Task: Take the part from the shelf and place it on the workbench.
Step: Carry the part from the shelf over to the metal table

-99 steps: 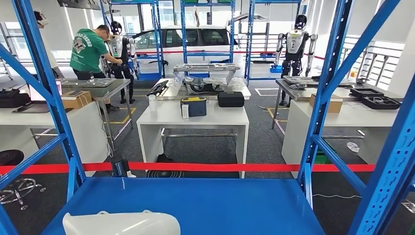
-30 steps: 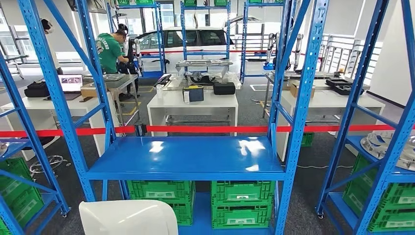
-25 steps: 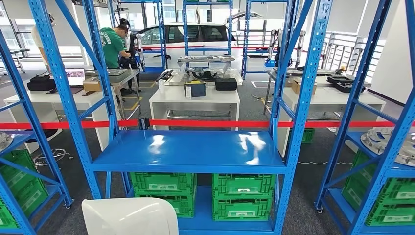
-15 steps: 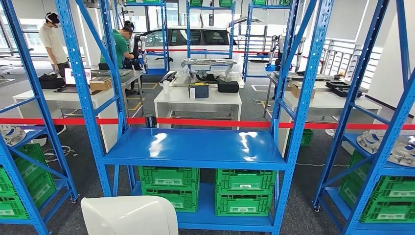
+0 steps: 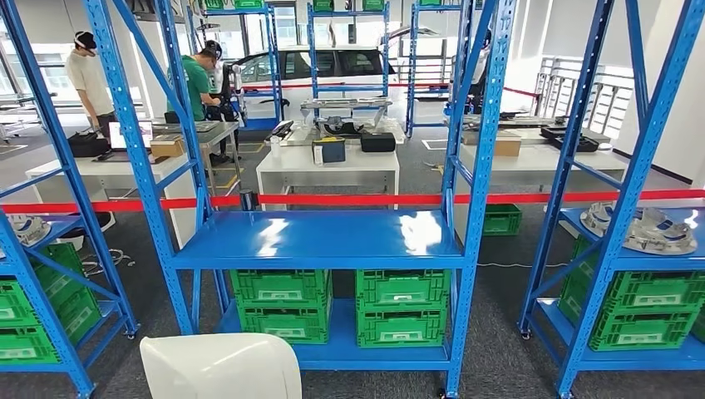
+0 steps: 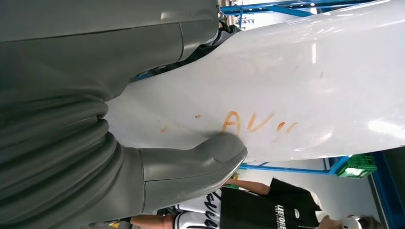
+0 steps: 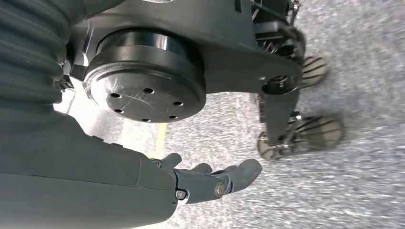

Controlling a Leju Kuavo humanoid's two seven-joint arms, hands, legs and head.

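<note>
The part (image 5: 220,366) is a smooth white curved panel at the bottom of the head view, left of centre. In the left wrist view my left hand (image 6: 143,157) grips the white part (image 6: 296,86), its thumb pressed on the face beside orange handwriting. My right hand (image 7: 205,181) hangs beside my body over grey carpet, fingers stretched out with nothing in them. The blue shelf (image 5: 316,237) stands a few steps ahead with a bare middle deck.
Green crates (image 5: 399,312) fill the shelf's lower level. Blue racks stand either side, the right one holding silver parts (image 5: 640,229). Red tape (image 5: 332,199) runs behind the shelf, with white tables (image 5: 328,170) and two people (image 5: 195,83) beyond it.
The camera has backed away from the shelf and turned slightly, so the whole rack and its crates now show. The white part stays at the bottom left of the picture.
</note>
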